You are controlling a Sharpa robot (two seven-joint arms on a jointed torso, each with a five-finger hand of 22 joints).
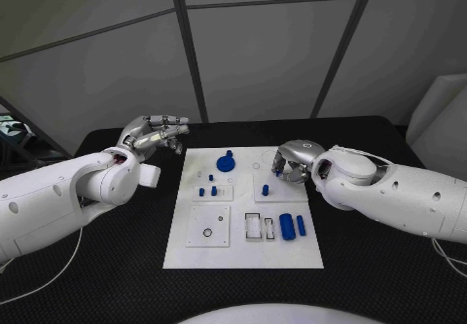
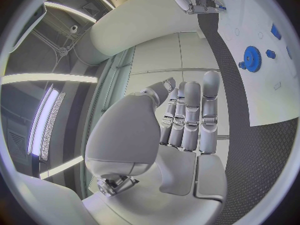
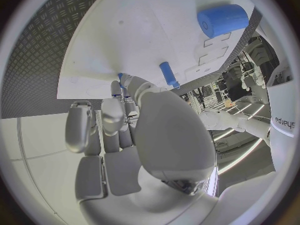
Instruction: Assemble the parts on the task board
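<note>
- Task board (image 1: 243, 253) sits mid-table (image 1: 389, 283); we use it as our landmark.
- Right hand (image 1: 292, 160) is over the board's far right area, fingers (image 3: 119, 112) curled in. In the right wrist view a small blue part (image 3: 120, 76) shows at the fingertips, looks pinched, though we can't fully confirm contact.
- Just beside that hand on the board: a raised white block (image 1: 268, 192) with a short blue peg (image 1: 264, 188) standing in it.
- Left hand (image 1: 156, 135) hovers off the board's far left edge, over the table, holding nothing; fingers (image 2: 190, 115) lie straight, close side by side.
- Other parts on the board: blue gear (image 1: 226, 163) near the far middle, small blue pegs (image 1: 207, 191) in the left-centre block, black ring (image 1: 207, 233) on the near left plate, big blue cylinder (image 1: 287, 225) and a thinner blue bar (image 1: 301, 226) near right, next to a black-outlined slot (image 1: 253, 226).
- Our read: step in hand is moving the small part over to the left-centre block.
- To do it well: line the part up square over its hole before lowering, keep the wrist steady, push straight down, don't side-load the standing pegs.
- Release only once it's seated; open the fingers slowly so it doesn't get dragged back out.
- Keep the left hand off the board unless the board starts sliding.
</note>
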